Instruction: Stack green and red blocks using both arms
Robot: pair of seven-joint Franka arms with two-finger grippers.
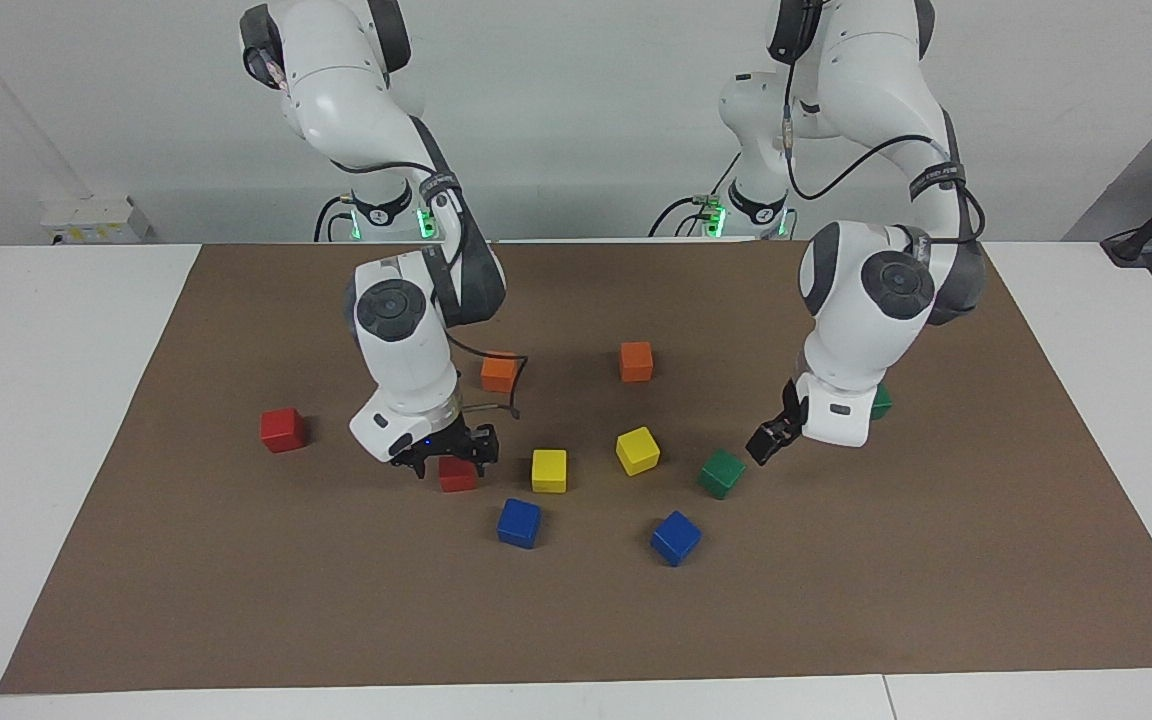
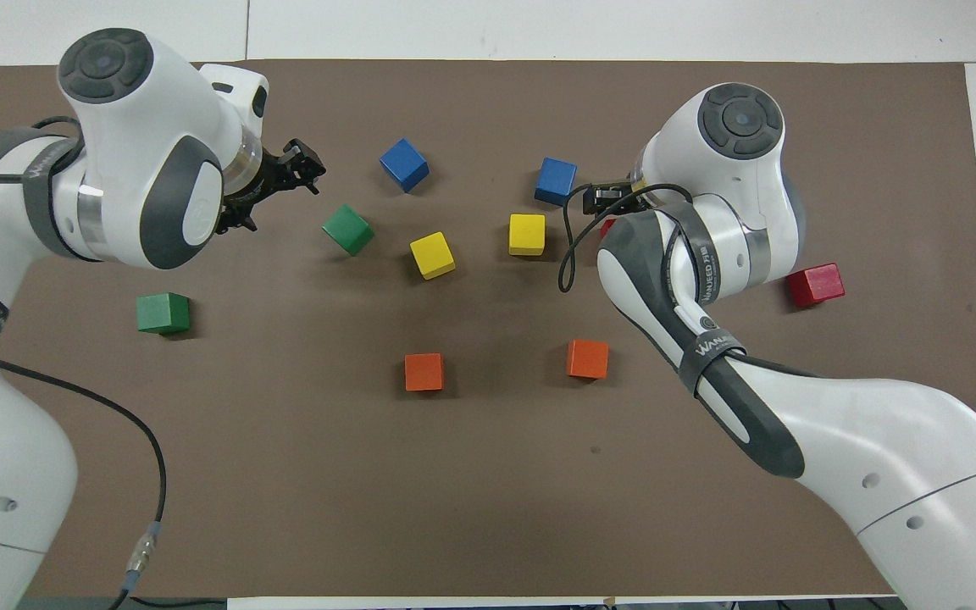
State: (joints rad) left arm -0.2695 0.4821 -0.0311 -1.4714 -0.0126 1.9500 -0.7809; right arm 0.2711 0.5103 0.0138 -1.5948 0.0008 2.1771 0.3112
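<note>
While right pincer [image 1: 446,458] hangs above matte red cube [image 1: 457,476], spread left pincer [image 1: 768,441] hovers beside green cube [image 1: 721,473].

Two glossy white jointed arms, dark grey round joint caps and grey forearm panels, black cables looped alongside, black bands with white lettering, small black pincers
</note>
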